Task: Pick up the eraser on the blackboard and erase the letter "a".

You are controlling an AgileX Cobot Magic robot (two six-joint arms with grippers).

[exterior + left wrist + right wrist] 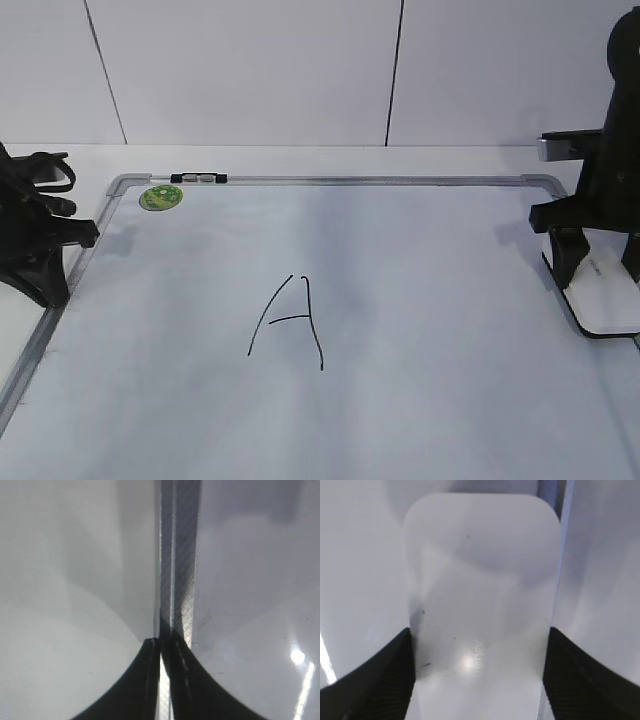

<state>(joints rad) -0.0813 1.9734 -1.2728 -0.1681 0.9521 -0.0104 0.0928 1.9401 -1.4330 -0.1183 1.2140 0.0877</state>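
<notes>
You see the blackboard (420,420) lying flat, a capital "A" (290,320) mid-board. At its right edge, the right gripper (479,675) clamps the eraser (606,290). At the left edge, the left gripper (162,680) rests closed, empty. Beyond stands a white panelled wall (250,70).

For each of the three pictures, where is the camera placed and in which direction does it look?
Exterior: in front, slanting down on the blackboard with its "A"; both arms show.
Left wrist: looks down on the board's metal frame; shut left gripper at the bottom.
Right wrist: looks down on the eraser between the right gripper's fingers.
Shared: exterior and right wrist both show the eraser.
</notes>
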